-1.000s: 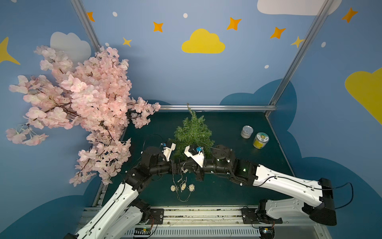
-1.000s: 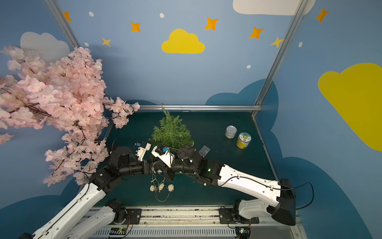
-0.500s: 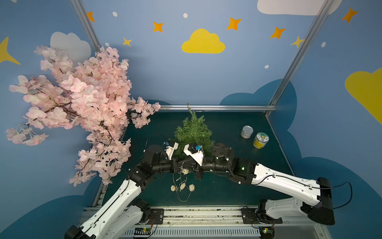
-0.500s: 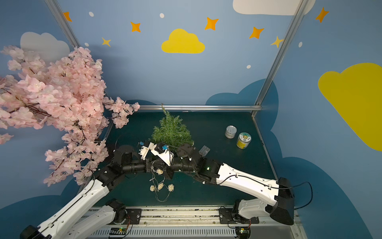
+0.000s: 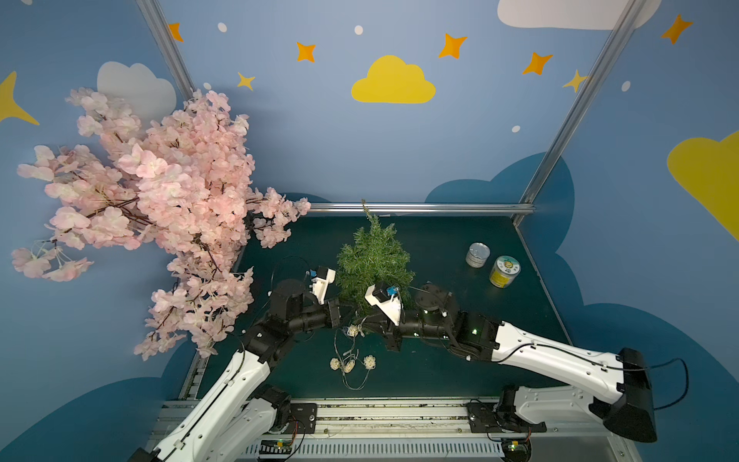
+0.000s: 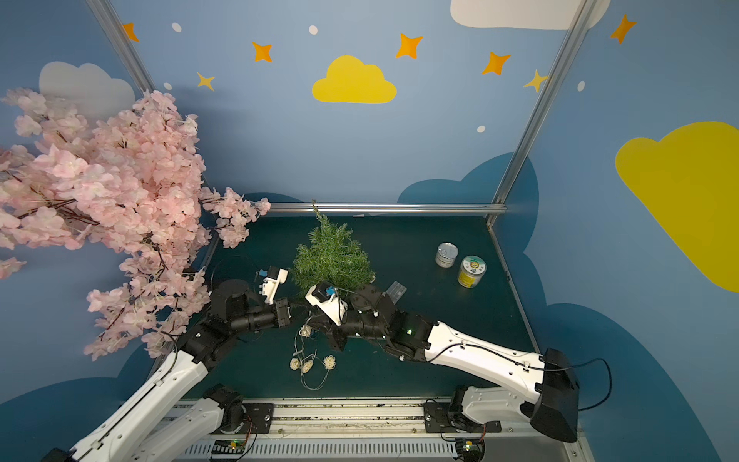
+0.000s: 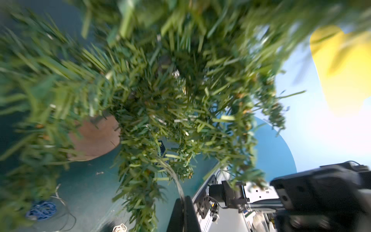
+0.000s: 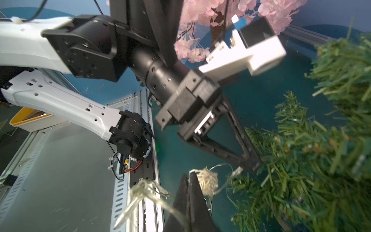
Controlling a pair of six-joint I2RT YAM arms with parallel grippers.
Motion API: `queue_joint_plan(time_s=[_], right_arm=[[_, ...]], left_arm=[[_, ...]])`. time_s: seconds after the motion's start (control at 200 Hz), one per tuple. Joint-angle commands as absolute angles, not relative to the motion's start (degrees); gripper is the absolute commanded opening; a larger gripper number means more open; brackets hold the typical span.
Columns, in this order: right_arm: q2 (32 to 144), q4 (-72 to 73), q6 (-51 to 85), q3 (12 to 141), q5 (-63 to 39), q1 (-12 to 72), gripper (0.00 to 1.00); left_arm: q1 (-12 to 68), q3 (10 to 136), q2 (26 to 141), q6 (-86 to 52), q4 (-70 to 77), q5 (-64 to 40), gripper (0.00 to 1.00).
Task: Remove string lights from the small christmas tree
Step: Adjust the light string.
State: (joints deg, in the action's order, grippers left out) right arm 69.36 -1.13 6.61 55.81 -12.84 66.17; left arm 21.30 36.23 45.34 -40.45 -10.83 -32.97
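Note:
The small christmas tree (image 5: 374, 260) (image 6: 332, 258) stands mid-table, its tan base (image 7: 94, 138) showing in the left wrist view. The string lights (image 5: 350, 364) (image 6: 308, 364) trail from its foot onto the mat, with cream balls, a blue ball (image 7: 41, 210) and a clear battery box (image 6: 396, 289) behind the right arm. My left gripper (image 5: 346, 316) (image 7: 183, 200) is shut on the pale wire that rises into the needles. My right gripper (image 5: 362, 324) (image 8: 188, 176) is shut on the wire beside a cream ball (image 8: 207, 180). Both grippers meet at the tree's front lower edge.
A large pink blossom tree (image 5: 160, 208) overhangs the left side, close behind my left arm. Two small tins (image 5: 478, 255) (image 5: 504, 272) stand at the back right. A metal rail (image 5: 360, 416) runs along the table's front edge.
My left gripper has reached further in under the tree and closed on the wire. The right gripper stays at the tree's foot, holding the wire.

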Motion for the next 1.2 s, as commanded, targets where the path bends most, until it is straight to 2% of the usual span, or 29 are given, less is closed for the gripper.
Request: queue_joint_plan(time_s=[0.0, 0.035, 0.08, 0.24, 0.611, 1.001, 1.197], right_arm=[[67.7, -2.9, 7.5, 54.6, -12.9, 65.8, 0.33], [67.6, -4.4, 7.5, 54.2, -13.2, 65.8, 0.49], [67.2, -5.7, 7.5, 53.6, -13.2, 65.8, 0.60], [62.7, -6.4, 8.6, 48.6, -10.6, 65.5, 0.75], [54.8, -11.6, 9.8, 43.1, -7.5, 61.5, 0.77], [62.2, -8.4, 11.2, 45.7, -5.2, 59.6, 0.77], [65.1, -6.0, 12.6, 47.6, -5.8, 57.9, 0.74]], left_arm=[[19.6, 37.6, 43.7, -39.1, -14.0, -32.3, 0.04], [19.1, 37.7, 43.4, -39.0, -14.5, -32.3, 0.04], [18.7, 37.7, 43.1, -38.8, -14.9, -32.3, 0.04], [17.3, 37.9, 42.5, -38.2, -15.7, -32.2, 0.04], [13.7, 43.0, 41.4, -32.1, -24.2, -27.6, 0.04], [12.7, 43.9, 37.7, -30.9, -26.8, -24.7, 0.04], [12.7, 43.1, 36.4, -31.7, -28.5, -29.1, 0.04]])
